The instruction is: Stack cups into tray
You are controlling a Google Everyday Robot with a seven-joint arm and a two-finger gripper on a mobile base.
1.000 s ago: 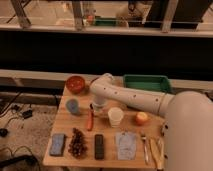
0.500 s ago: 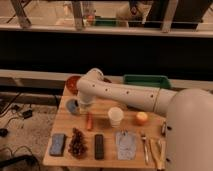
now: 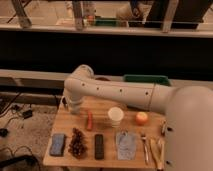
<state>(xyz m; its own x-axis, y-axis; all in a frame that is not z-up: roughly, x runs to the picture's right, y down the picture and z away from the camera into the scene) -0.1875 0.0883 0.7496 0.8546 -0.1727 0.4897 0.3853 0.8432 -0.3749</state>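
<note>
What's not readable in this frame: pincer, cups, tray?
- Pincer: hidden behind the arm's elbow at the table's left rear, camera view.
- Blue and metal cups: not visible, that arm covers that corner.
- Green tray: only its far rim shows above the arm.
- White cup: fully visible.

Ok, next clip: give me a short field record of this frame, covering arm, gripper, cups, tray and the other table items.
arm: white arm reaches left across the back of the wooden table
gripper: hidden behind the arm's bent end at the table's back left; shut
cups: cream-white cup upright mid-table, not in the tray; other cups not visible
tray: green tray behind the arm, contents hidden
front row: blue sponge, dark red grapes, black remote, grey cloth, cutlery
others: red-orange stick, orange fruit
</note>
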